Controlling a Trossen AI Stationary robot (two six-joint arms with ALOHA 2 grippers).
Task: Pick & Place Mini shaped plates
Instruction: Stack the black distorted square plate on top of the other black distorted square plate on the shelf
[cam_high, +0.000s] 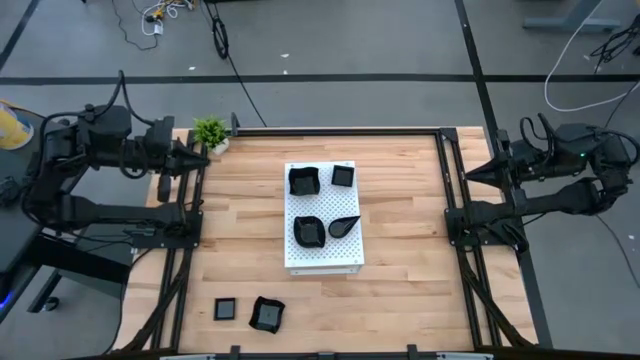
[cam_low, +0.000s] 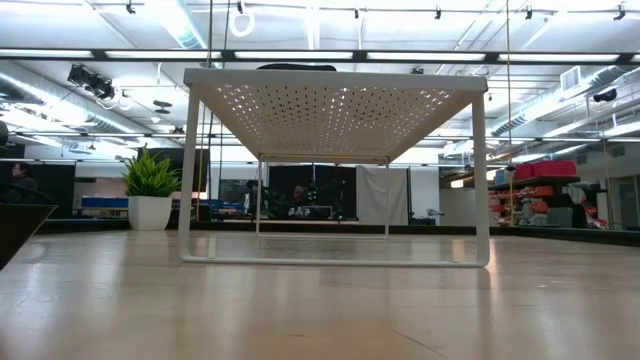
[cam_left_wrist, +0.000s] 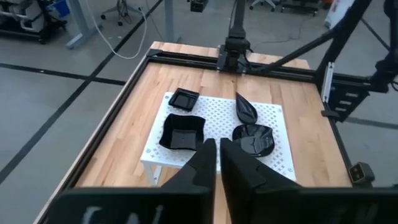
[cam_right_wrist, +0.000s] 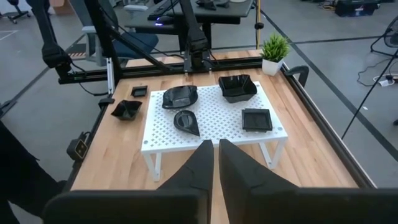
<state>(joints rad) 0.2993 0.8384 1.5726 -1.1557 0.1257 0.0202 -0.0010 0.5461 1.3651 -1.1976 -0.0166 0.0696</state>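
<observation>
Four glossy black mini plates lie on the raised white perforated board (cam_high: 323, 255): a wavy-edged one (cam_high: 303, 180), a small square one (cam_high: 343, 175), another wavy one (cam_high: 308, 230) and a teardrop one (cam_high: 343, 226). Two more rest on the wood near the front edge: a small square (cam_high: 226, 309) and a wavy one (cam_high: 266, 314). My left gripper (cam_high: 203, 158) is shut and empty at the table's left edge, well clear of the board. My right gripper (cam_high: 470, 175) is shut and empty at the right edge. The wrist views show each gripper's fingers together, left (cam_left_wrist: 217, 152) and right (cam_right_wrist: 216, 152).
A small green potted plant (cam_high: 211, 133) stands at the far left corner, close to my left gripper. The board stands on thin white legs (cam_low: 187, 175) in the table's middle. Black frame rails (cam_high: 448, 190) run along both side edges. Bare wood lies on either side of the board.
</observation>
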